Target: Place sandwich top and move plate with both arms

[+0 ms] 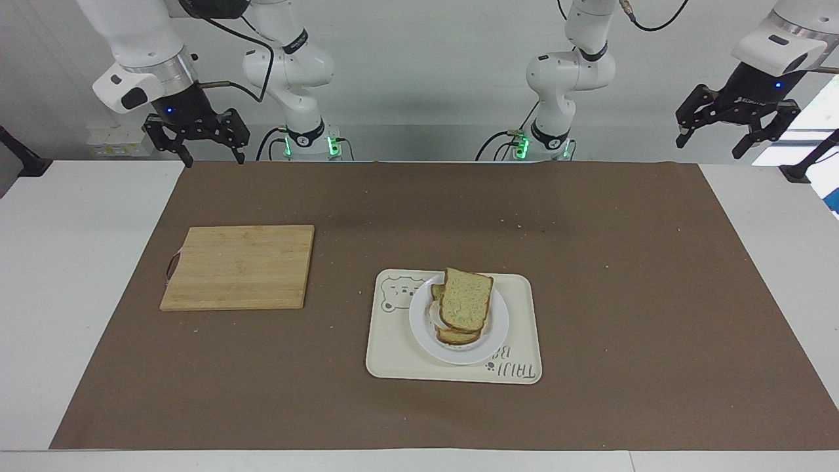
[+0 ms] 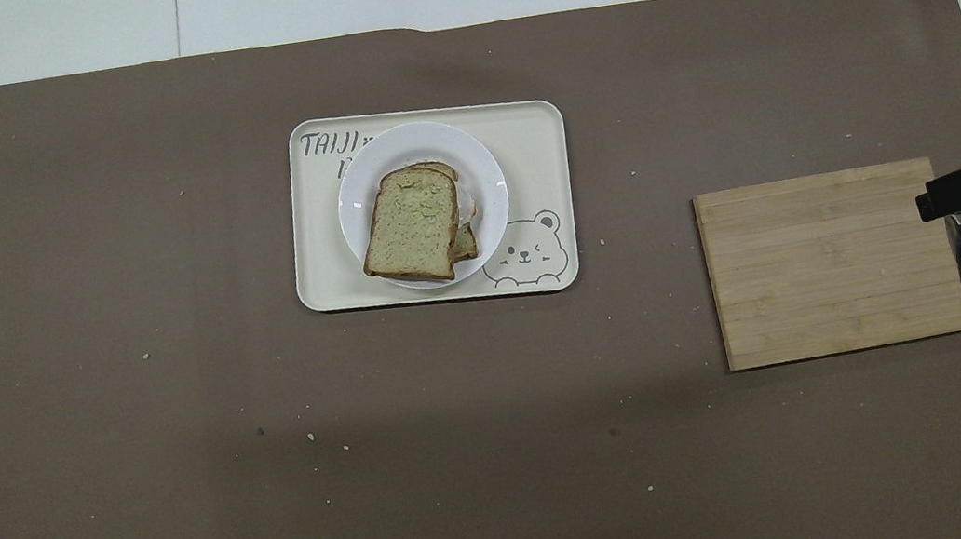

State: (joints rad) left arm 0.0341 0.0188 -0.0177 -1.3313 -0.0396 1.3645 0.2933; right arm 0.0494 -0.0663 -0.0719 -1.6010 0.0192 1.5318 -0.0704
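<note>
We find the sandwich top (image 1: 466,299) lying face up on the stack of bread on the plate (image 1: 498,328), set somewhat askew so that a lower slice (image 1: 455,337) shows at its edge farthest from the robots; the plate stands inside the cream bear-print tray (image 1: 393,357), toward the tray's end that carries the lettering, with the bear drawing left uncovered; the tray rests on the brown mat (image 1: 590,275) near the middle of the table (image 1: 78,275), somewhat closer to the table's edge away from the robots than to the robots' edge; a wooden cutting board (image 1: 239,267) lies flat on the mat toward the right arm's end of the table, well apart from the tray and slightly nearer to the robots; scattered crumbs (image 2: 311,437) are visible on the mat; the right hand (image 1: 211,157) hangs raised about midway between the robots' edge and the far edge, at the right arm's end, its fingers spread apart and gripping nothing; the left hand (image 1: 712,144) is held up in the air about midway between the same two edges, at the left arm's end, off the mat, likewise with fingers spread and nothing between them; neither hand touches the plate, the tray or the bread.
</note>
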